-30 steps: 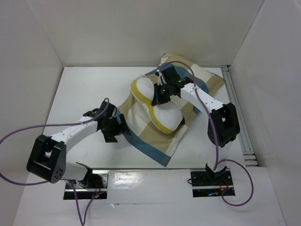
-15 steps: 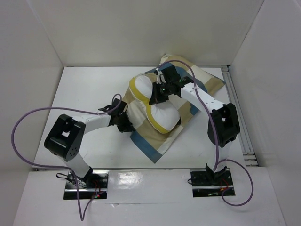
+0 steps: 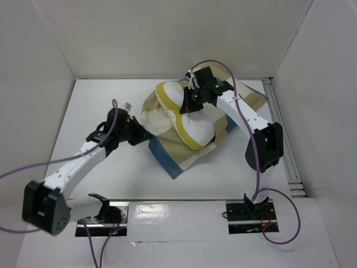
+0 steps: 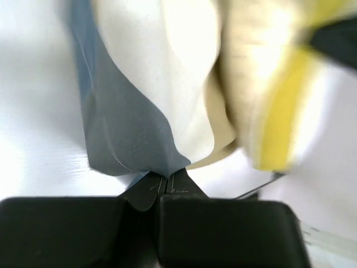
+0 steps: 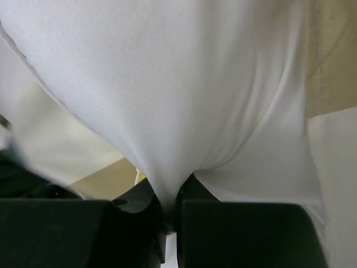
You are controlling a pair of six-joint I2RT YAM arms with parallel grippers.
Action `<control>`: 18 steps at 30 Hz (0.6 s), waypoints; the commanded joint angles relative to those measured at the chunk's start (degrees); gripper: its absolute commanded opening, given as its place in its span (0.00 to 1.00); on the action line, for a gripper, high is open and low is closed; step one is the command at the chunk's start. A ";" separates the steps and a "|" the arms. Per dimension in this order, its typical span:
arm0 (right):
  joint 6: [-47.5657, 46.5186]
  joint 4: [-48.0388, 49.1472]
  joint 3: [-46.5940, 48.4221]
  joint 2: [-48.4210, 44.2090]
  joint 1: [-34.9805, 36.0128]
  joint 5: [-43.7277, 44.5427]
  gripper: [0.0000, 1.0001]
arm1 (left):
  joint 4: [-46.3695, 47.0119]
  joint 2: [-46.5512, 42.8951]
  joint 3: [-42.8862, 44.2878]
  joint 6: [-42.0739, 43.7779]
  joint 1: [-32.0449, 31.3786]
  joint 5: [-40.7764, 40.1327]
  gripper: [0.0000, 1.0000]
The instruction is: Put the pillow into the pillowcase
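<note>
From above, the pillow is lying bunched on top of the pillowcase, not yet inside; insertion is, I judge, only beginning. Left wrist: the left gripper is pinching the pillowcase's blue edge, jaws closed. Right wrist: the right gripper is clamping a pillow fold over the pillowcase. Next, the opening likely needs lifting wide.

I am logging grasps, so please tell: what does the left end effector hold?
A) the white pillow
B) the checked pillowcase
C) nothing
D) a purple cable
B: the left wrist view shows the left end effector shut on a blue edge of the pillowcase.
</note>
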 commanded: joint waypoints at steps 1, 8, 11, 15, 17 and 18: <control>-2.62 -1.12 6.54 3.97 -0.51 10.31 0.00 | -3.78 -10.26 -1.37 0.76 3.43 2.40 0.00; -3.32 -9.99 28.14 9.08 -0.60 23.67 0.00 | -6.35 -14.16 10.39 2.08 6.34 11.97 0.00; -5.51 -12.82 42.56 11.44 -0.08 26.32 0.00 | -2.67 -10.82 18.38 0.85 6.86 18.21 0.00; -6.66 -12.73 42.25 10.84 3.87 26.92 0.00 | -1.51 -8.88 32.33 0.85 8.97 24.02 0.00; -6.14 -12.12 36.81 10.84 5.90 28.25 0.00 | -2.55 -8.88 36.05 1.98 9.50 24.55 0.00; -6.14 -11.42 34.35 10.84 5.91 28.25 0.00 | -3.34 -8.88 38.51 1.99 10.02 24.55 0.00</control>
